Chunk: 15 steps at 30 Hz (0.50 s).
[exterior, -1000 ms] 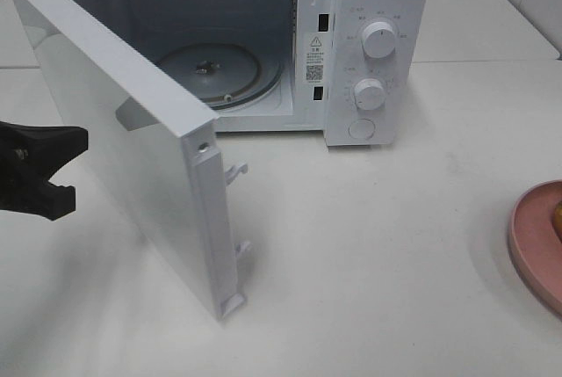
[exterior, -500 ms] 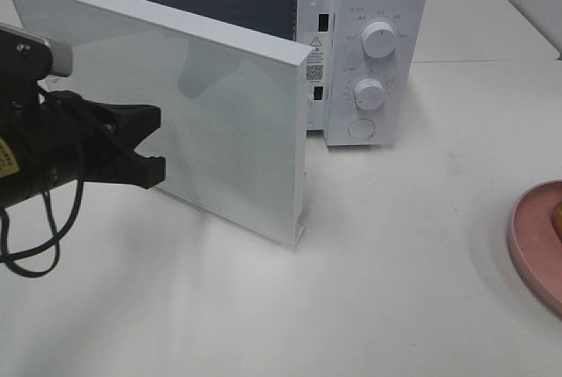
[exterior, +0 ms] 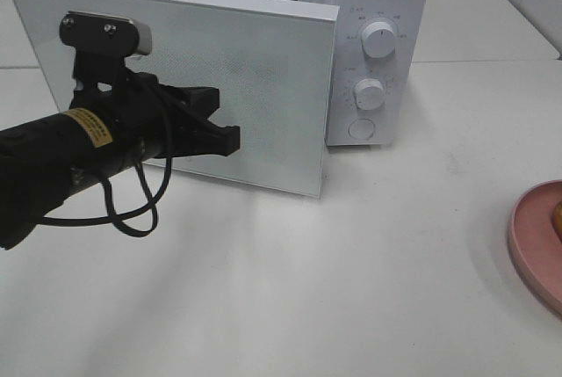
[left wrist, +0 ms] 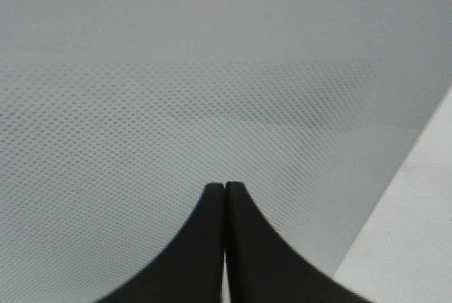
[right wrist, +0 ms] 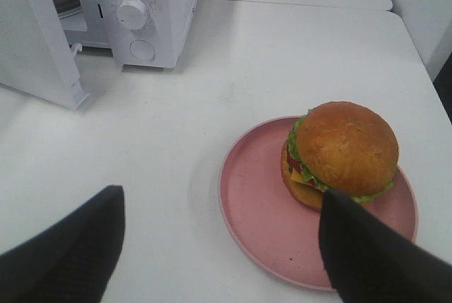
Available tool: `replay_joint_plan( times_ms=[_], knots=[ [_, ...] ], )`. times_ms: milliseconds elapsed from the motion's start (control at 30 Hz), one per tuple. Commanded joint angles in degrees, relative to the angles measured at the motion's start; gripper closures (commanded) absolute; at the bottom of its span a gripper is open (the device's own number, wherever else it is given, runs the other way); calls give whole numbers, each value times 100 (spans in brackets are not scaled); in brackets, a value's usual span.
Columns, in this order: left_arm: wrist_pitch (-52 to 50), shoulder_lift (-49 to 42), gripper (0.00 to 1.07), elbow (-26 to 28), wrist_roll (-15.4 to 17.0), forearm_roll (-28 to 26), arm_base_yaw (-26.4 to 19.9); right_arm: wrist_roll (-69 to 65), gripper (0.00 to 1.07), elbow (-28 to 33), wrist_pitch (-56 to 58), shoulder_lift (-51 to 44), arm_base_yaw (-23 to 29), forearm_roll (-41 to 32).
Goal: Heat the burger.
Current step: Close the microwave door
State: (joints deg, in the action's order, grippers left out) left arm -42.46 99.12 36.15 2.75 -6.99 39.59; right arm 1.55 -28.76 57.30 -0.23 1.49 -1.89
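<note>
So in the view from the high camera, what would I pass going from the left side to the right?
The black left arm with its shut gripper → the white microwave door → the two round microwave knobs → bare white table → the pink plate at the right edge.

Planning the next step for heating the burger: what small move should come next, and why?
Probably keep pushing the microwave door with the left gripper until it is closed. The right gripper's jaws stand open above the burger, which sits on the pink plate, outside the microwave. The left gripper, shut, is against the nearly closed door, so that door needs only the last bit of closing.
</note>
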Motion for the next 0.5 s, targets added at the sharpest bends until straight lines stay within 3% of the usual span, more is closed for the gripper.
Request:
replay_joint_plan(
  times_ms=[33,167,500],
  knots=[
    [-86,241,107,384,-275,-321,206,34,32,17,-34,-155,-40,-17],
    [-74,504,107,751,-275,-619,269,34,32,17,-34,-155,-40,-17],
    [-57,877,107,1387,-275,-688,269,34,32,17,-34,-155,-40,-17]
  ],
)
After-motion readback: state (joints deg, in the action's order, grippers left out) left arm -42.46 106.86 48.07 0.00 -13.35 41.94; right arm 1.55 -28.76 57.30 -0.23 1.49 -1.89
